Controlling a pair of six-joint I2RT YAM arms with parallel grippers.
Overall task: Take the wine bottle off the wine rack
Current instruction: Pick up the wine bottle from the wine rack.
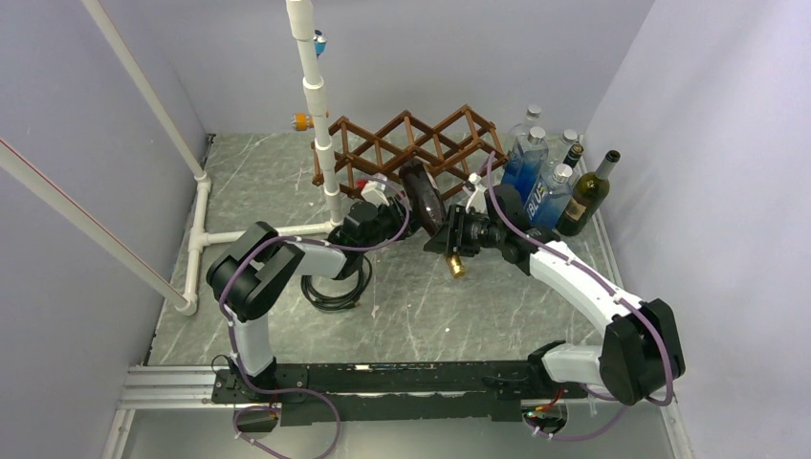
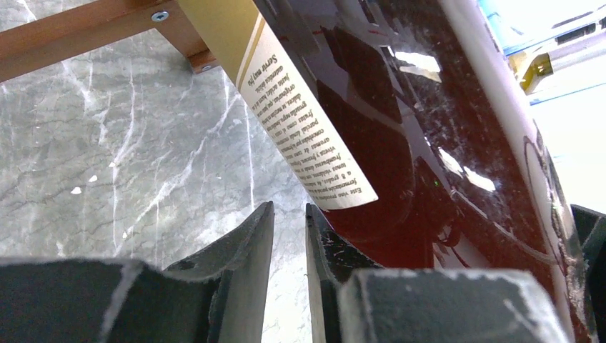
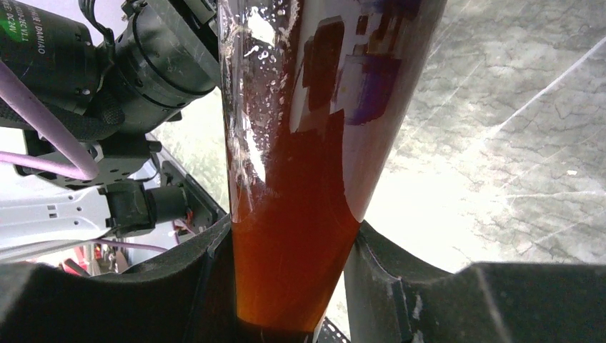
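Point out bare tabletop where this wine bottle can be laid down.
Widest bare patch: the marble table in front of the wine bottle, between the cable coil and the right arm. Another lies left of the wine rack, behind the white pipe. Crowded: the far right corner, packed with standing bottles.

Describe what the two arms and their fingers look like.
Both the left arm and right arm have white links between bulky black joint housings, with lilac cables looped along them. The left fingers and right fingers are thick, dark grey and scuffed pale at the edges. One black cylindrical motor carries a green sticker.
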